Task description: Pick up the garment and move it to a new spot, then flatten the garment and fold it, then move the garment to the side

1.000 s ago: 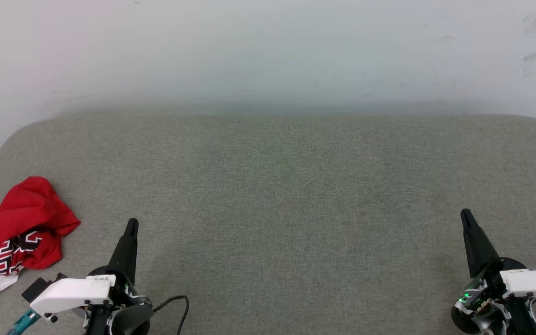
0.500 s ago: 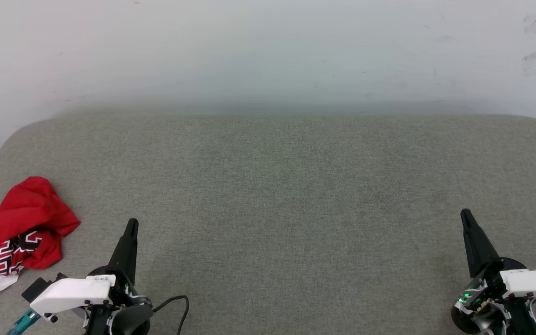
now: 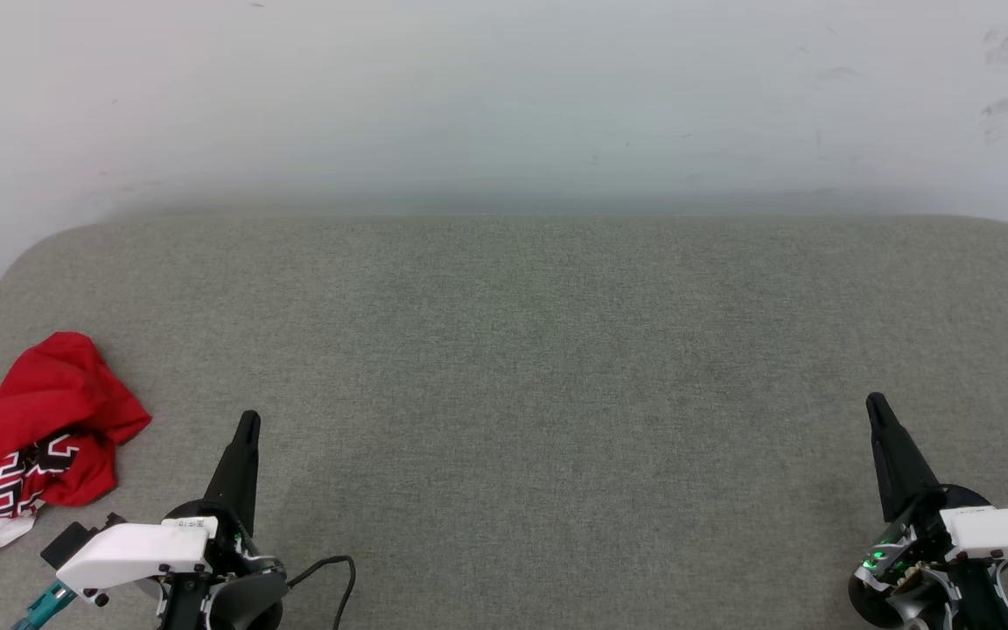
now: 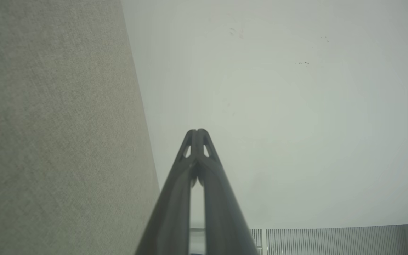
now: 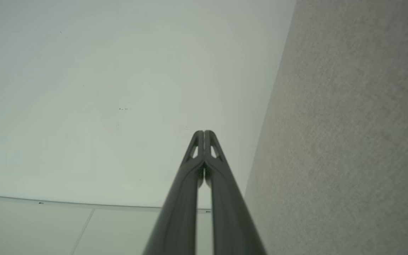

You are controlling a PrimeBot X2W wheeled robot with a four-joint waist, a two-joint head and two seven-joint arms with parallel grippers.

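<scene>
- garment [image 3: 36,437] crumpled in a heap at far left edge of the grey padded table [image 3: 521,350], red with white bits and black lettering showing
- left gripper [image 3: 248,422] fingers clenched together, empty, low left, just right of the garment, not touching it
- right gripper [image 3: 875,404] fingers clenched too, empty, low right, well apart from the garment
- white wall [image 3: 504,96] behind table

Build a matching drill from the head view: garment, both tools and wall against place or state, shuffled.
1. garment
2. left tool
3. right tool
4. wall

A. shut, lower right
B. white, behind the grey padded surface
C. crumpled at the far left edge
D. shut, lower left, apart from the red cloth

Pairs: 1-C, 2-D, 3-A, 4-B
</scene>
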